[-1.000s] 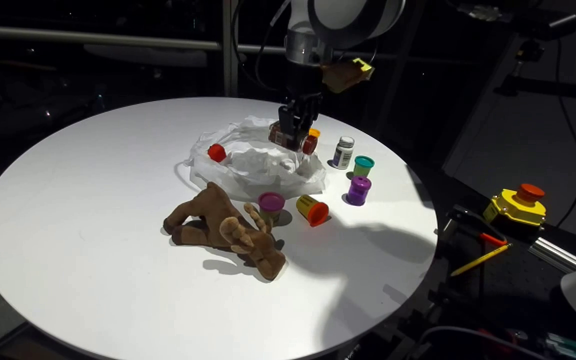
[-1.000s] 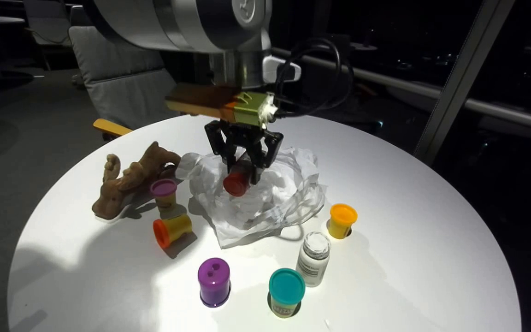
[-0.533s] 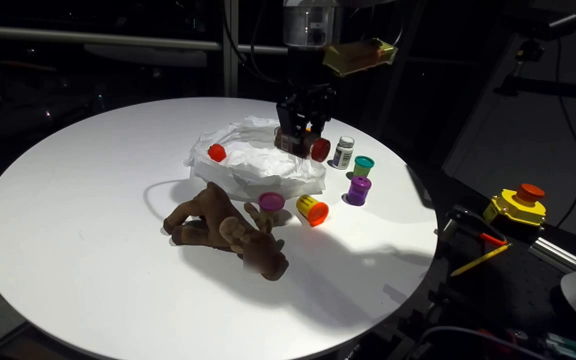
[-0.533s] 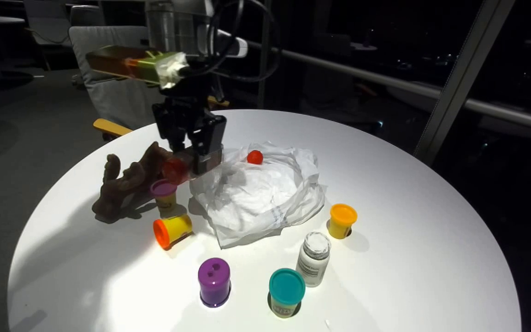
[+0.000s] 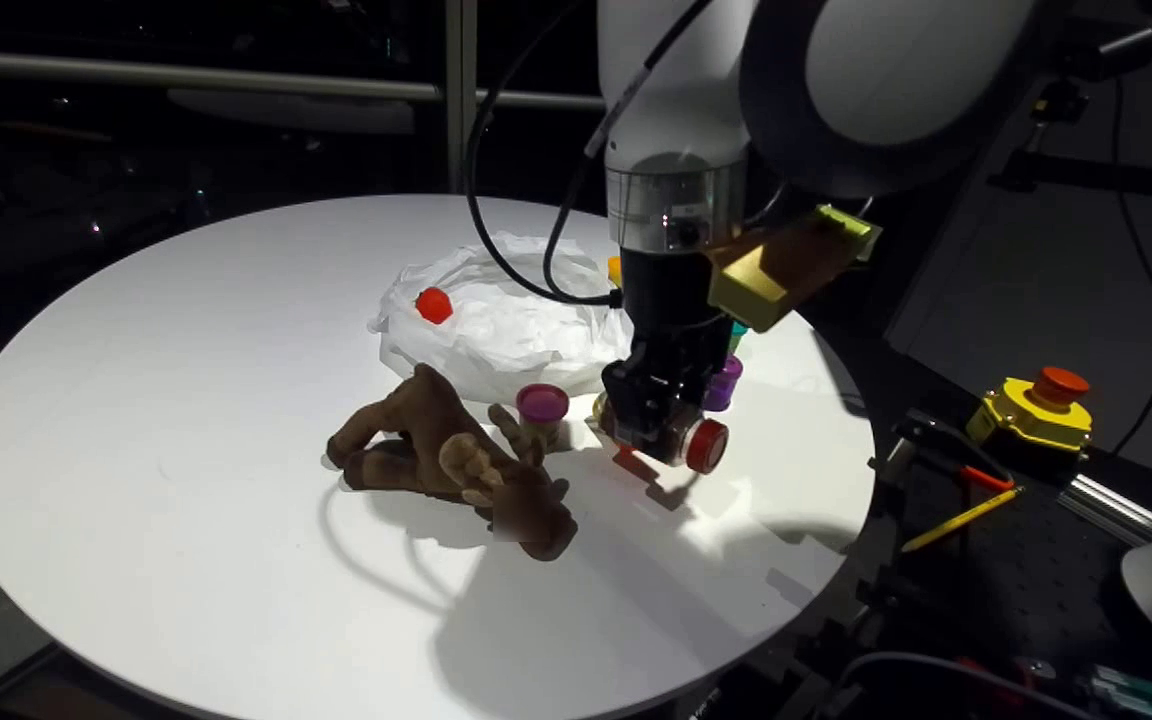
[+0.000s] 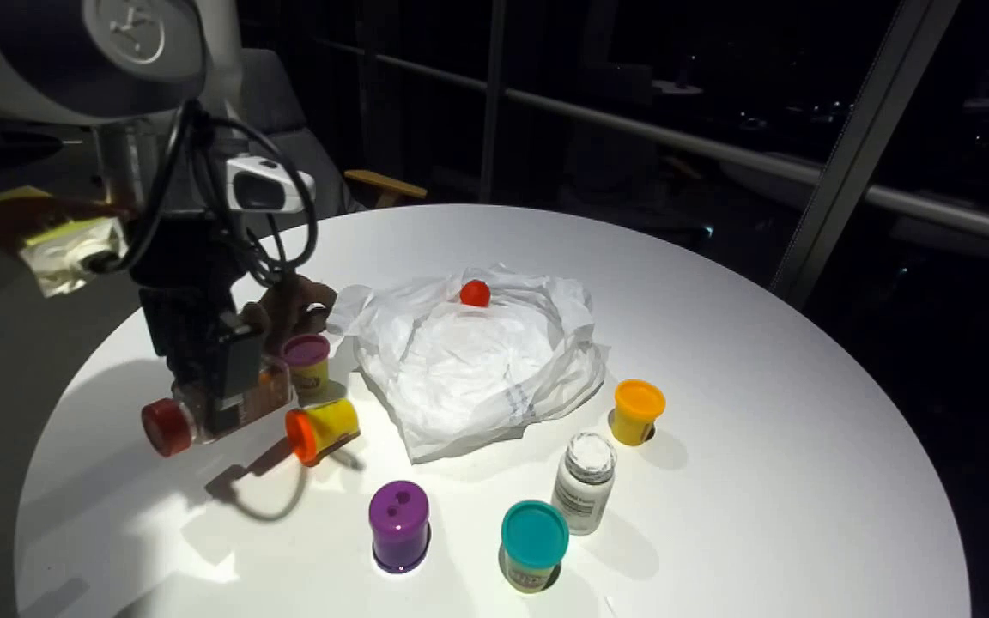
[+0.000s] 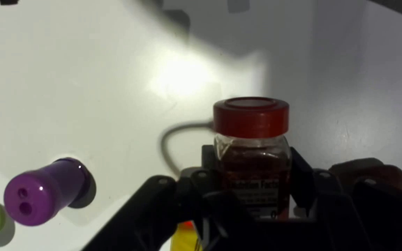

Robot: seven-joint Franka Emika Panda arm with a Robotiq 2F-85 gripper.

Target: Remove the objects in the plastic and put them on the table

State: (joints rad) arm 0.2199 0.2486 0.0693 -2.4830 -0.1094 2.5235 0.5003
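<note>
I've got the gripper [image 7: 250, 167] pinching a clear bottle [image 7: 255, 160] across its sides, fingers [image 6: 239, 378] pressed on it. Bottle is held sideways above the table [image 5: 186, 480], red cap [image 7: 251, 120] sticking out past the grip. Wrist view gives me "Nutrition Facts" on the label [image 7: 255, 195]; the lines under it are too blurred to read.

Plastic bag [image 6: 477, 369] lies crumpled on the table in both exterior views. Red round piece [image 6: 475, 293] sits on it, near the edge; can't tell how deep in the folds.

On the table, by my feeds:
- Brown plush [image 5: 436, 430], lying just beside the bag. Can't tell if they touch. In an exterior view my gripper hides part of it.
- Magenta-lidded tub [image 6: 306, 352], upright, beside the plush and near the bag.
- Yellow tub [image 6: 336, 421] with an orange lid, tipped on its side, near the bottle I'm holding. In an exterior view the gripper and bottle block most of it.
- Purple container [image 6: 400, 524], upright, two holes in its top.
- Teal-lidded tub [image 6: 534, 541], upright, just beside a white bottle [image 6: 583, 489], also upright.
- Orange-lidded tub [image 6: 638, 412], upright, near the white bottle.

Off the table I see a yellow box [image 5: 1016, 425] with a red button [image 5: 1060, 385], a yellow pencil [image 5: 963, 520] near it. A grey chair [image 6: 276, 103] stands past the far edge of the table in an exterior view, partly behind my arm [image 6: 74, 69].
</note>
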